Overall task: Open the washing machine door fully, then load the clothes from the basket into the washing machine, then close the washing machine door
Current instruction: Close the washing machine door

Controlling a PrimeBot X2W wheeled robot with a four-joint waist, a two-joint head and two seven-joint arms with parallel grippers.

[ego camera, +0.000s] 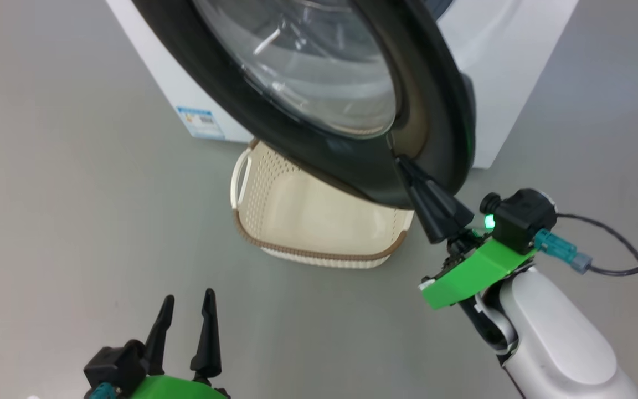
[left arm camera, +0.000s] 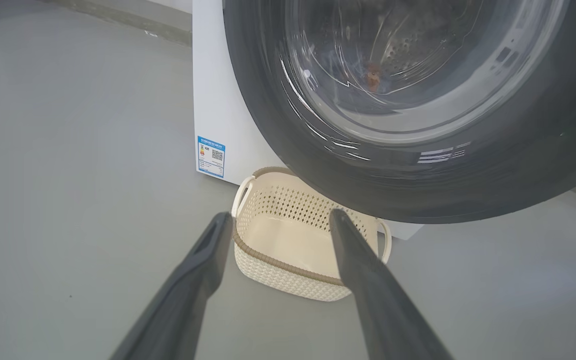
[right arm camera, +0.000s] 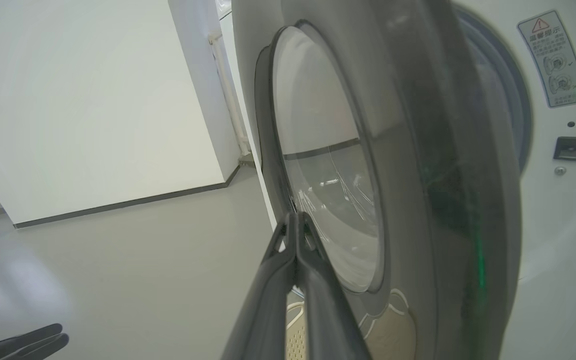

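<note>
- Where my left gripper is held well above the floor, its two long dark fingers stand spread wide, gripping nothing.
- My right gripper is further forward and higher, with its fingers pressed flat together into one tapered black point. They are clamped on nothing, and the tip meets the door's dark rim just beside the glass.
- A green plastic bracket and a black camera block with a green light sit at my right wrist. A black cable trails from it.
- Floor: smooth, matt grey, seamless, with a soft sheen.
- The basket stands on the floor under the door and close against the machine's front. It is a rounded rectangle of cream perforated plastic with a brown woven-look rim and loop handles. Its bare cream bottom shows.
- The washing machine door stands partway open, swung out over the basket. It has a wide glossy black ring and a bulging clear glass bowl.
- Through the glass I see the perforated steel drum and a small orange-brown patch, too small to identify.
- The washing machine is a white box. It has a blue label sticker low on the front, a warning label and a latch slot.
- Room: a plain white wall with a dark skirting line.
</note>
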